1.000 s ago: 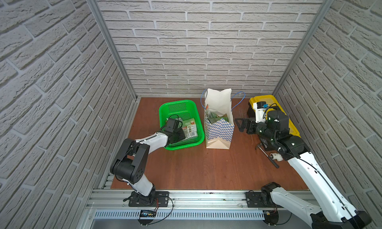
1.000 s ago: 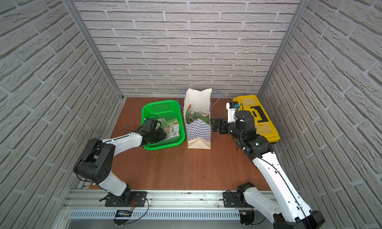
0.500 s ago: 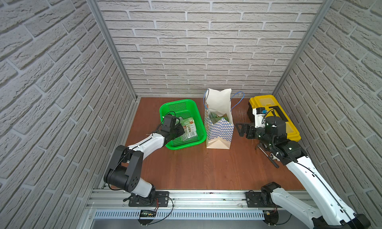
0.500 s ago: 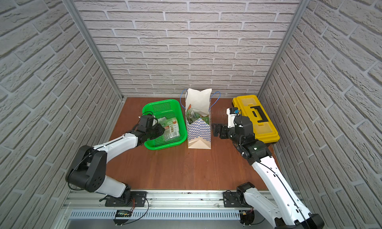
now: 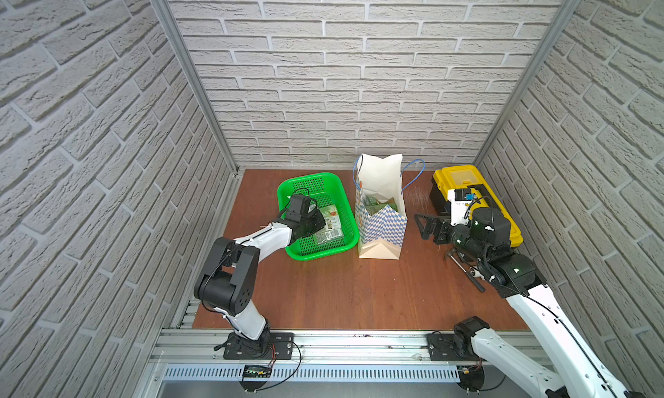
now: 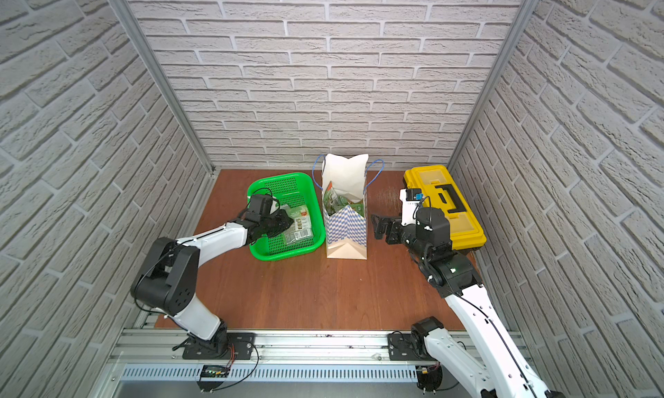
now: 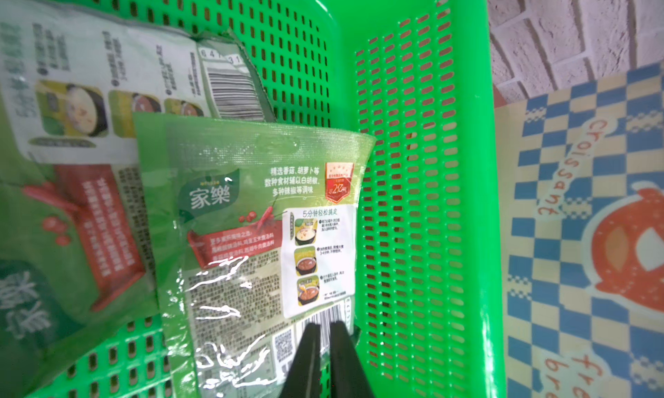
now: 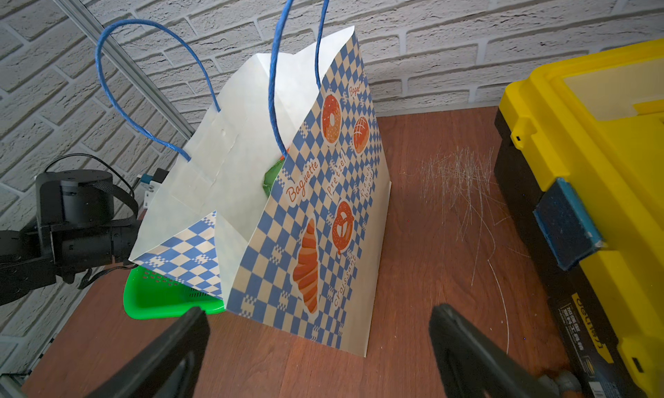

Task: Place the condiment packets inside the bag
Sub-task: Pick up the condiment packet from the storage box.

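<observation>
Several green condiment packets (image 5: 328,227) (image 6: 300,225) lie in the green basket. My left gripper (image 7: 325,328) reaches into the basket (image 5: 305,222) (image 6: 276,222) and is shut on the barcode corner of the top packet (image 7: 251,234). The checkered bag (image 5: 382,227) (image 6: 346,231) (image 8: 323,198) stands upright just right of the basket, and more green packets (image 5: 375,204) (image 6: 336,202) show inside it. My right gripper (image 5: 422,227) (image 6: 379,227) (image 8: 316,317) hangs open a short way right of the bag, pointing at it, with nothing between its fingers.
The green perforated basket (image 5: 309,175) (image 6: 280,177) (image 7: 406,198) almost touches the bag's left side. A yellow-and-black toolbox (image 5: 463,177) (image 6: 427,177) (image 8: 593,144) stands at the back right behind my right arm. A black-handled tool (image 5: 474,281) lies on the table under that arm.
My left jaws have closed on the top packet's corner in the basket. The right gripper has drifted slightly toward the front, still open beside the bag.
</observation>
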